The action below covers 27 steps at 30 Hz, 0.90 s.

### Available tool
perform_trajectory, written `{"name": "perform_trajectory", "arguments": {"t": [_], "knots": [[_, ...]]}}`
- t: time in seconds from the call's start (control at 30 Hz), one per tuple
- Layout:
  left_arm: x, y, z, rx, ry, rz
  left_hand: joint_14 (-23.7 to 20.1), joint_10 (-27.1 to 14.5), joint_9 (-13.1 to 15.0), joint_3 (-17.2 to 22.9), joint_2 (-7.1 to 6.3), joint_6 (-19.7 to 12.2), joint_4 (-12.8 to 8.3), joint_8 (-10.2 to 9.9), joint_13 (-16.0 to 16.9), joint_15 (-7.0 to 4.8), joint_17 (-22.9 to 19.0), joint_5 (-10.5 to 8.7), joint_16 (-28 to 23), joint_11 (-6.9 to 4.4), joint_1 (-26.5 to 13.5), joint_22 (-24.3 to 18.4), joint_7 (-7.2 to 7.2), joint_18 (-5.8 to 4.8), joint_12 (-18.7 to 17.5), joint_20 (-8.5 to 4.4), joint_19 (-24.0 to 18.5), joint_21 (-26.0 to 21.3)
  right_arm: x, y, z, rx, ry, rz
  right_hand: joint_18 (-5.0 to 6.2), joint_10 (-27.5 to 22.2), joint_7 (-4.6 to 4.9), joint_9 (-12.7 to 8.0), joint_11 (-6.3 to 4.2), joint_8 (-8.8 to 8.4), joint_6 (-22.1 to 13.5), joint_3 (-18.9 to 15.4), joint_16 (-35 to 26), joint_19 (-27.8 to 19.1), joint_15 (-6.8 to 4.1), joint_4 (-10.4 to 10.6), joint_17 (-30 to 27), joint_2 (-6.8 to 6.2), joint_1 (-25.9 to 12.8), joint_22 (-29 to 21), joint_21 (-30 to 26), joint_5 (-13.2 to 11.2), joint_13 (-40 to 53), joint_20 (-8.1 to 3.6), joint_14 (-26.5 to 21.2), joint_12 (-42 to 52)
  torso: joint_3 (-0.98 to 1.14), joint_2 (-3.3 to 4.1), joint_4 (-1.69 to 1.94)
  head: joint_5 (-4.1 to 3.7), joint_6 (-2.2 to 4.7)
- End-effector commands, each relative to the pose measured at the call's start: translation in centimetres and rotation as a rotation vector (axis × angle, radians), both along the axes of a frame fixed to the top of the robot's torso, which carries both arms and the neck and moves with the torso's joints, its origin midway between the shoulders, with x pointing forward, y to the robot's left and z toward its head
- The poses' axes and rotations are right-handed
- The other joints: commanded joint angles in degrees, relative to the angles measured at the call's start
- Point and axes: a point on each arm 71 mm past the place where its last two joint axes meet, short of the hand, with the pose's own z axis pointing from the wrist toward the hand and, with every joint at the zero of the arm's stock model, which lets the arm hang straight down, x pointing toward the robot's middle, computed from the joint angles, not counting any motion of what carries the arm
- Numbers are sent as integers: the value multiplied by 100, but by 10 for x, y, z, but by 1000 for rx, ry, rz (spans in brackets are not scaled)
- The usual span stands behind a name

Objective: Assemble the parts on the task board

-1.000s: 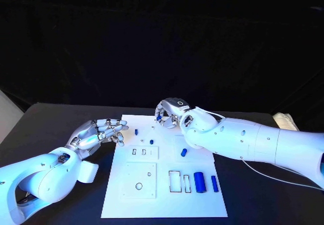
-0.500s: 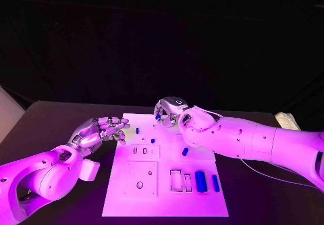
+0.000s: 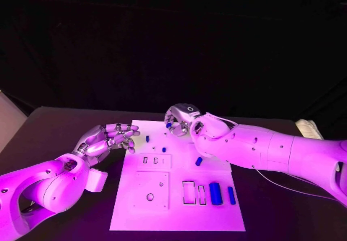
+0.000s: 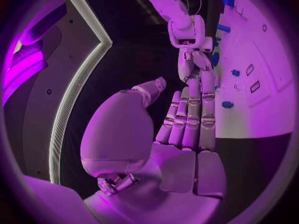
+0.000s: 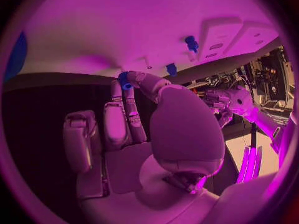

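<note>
Two silver many-fingered hands work at the far end of the white rectangular task board (image 3: 177, 201). The right hand (image 3: 181, 120) pinches a small blue peg-like part (image 5: 124, 79) between thumb and a fingertip, the other fingers lying alongside, and holds it over the board's far edge; the pinch probably leaves the part's end free for seating in a hole. The left hand (image 3: 108, 141) hovers by the board's left far edge with its fingers gathered loosely and nothing in them, seemingly waiting. Out from the hands, small blue parts stand or lie on the board: a short stud (image 3: 147, 138), another stud (image 3: 163, 149) and a small cylinder (image 3: 198, 161) mid-board. Nearer the robot, a thick blue cylinder (image 3: 214, 193) and a slim blue bar (image 3: 231, 195) lie beside two empty rectangular slots (image 3: 194, 193), likely awaiting insertion.
</note>
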Motion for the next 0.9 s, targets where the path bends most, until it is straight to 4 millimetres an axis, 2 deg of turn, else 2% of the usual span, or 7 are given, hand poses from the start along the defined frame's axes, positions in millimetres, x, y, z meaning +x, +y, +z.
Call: {"name": "perform_trajectory", "arguments": {"t": [0.03, 0.37, 0.57, 0.67, 0.77, 0.83, 0.9], "knots": [[-1, -3, 2, -8, -7, -27, -38, -37, 5, 7, 46, -50, -23, -31, 5, 4, -5, -28, 18, 0, 11, 5, 85, 31, -22, 14, -35, 8, 1, 1, -2, -22, 12, 2, -38, 359, 23, 5, -309, 32, -6, 9, -37, 609, 15, -27, -5, 135, 114, 1505, 25, 24, 4, -41, 42, 2, -4, 3, 3, 10, -3], [-1, -4, 3, -8, -9, -28, -38, -37, 5, 7, 46, -50, -23, -31, 5, 4, -5, -28, 18, 0, 11, 5, 85, 31, -22, 14, -35, 8, 3, 2, -4, -26, 16, 1, -38, 351, 30, 11, -301, 24, -22, 12, -53, 609, 21, -30, -26, 135, 106, 1505, 25, 25, 0, -38, 34, -14, -8, 14, 0, 24, -15], [-1, -4, 3, -8, -9, -29, -38, -37, 5, 7, 46, -50, -23, -31, 5, 4, -5, -28, 18, 0, 11, 5, 85, 31, -22, 14, -35, 8, 5, 3, -5, -34, 25, 3, -38, 204, 104, 32, -214, -90, -208, 35, -192, 609, 95, -46, -220, 91, 24, 1505, 25, 8, -68, 18, -77, -199, -13, 19, -3, 26, -17], [-1, -4, 3, -8, -9, -28, -38, -37, 5, 7, 46, -50, -23, -31, 5, 4, -5, -28, 18, 0, 11, 5, 85, 31, -22, 14, -35, 8, 6, 3, -6, -33, 29, 6, -38, -30, 189, 5, -113, -223, -406, 22, -497, 609, 188, -27, -690, -29, -91, 1505, 25, 17, -147, 90, -344, -370, -10, 21, -8, 31, -23], [-1, -4, 3, -8, -9, -28, -38, -37, 5, 7, 46, -50, -23, -31, 5, 4, -5, -28, 18, 0, 11, 5, 85, 31, -22, 14, -35, 8, 6, 3, -6, -28, 29, 11, 16, -293, 259, -84, -19, -426, -706, -145, -636, 529, 272, 39, -950, -249, -274, 1281, -124, 50, -206, 180, -563, -444, -11, 19, -11, 38, -27], [-1, -4, 3, -8, -9, -27, -38, -37, 5, 7, 46, -50, -23, -31, 5, 4, -5, -28, 18, 0, 11, 5, 85, 31, -22, 14, -35, 8, 6, 2, -5, -25, 27, 15, 132, -583, 274, -132, 15, -533, -804, -354, -849, 354, 316, 71, -1327, -323, -302, 794, -467, 67, -229, 222, -871, -441, -9, 17, -10, 38, -31], [0, -3, 3, -7, -9, -26, -39, -48, 11, 4, 48, -59, -30, -31, 7, 8, -12, -29, 20, 4, 11, 12, 89, 32, -16, 19, -46, 24, 5, 1, -5, -22, 26, 19, 157, -713, 234, -156, 17, -590, -854, -570, -881, 318, 313, 82, -1444, -334, -296, 677, -558, 82, -221, 232, -983, -380, -6, 15, -18, 49, -30]]}}
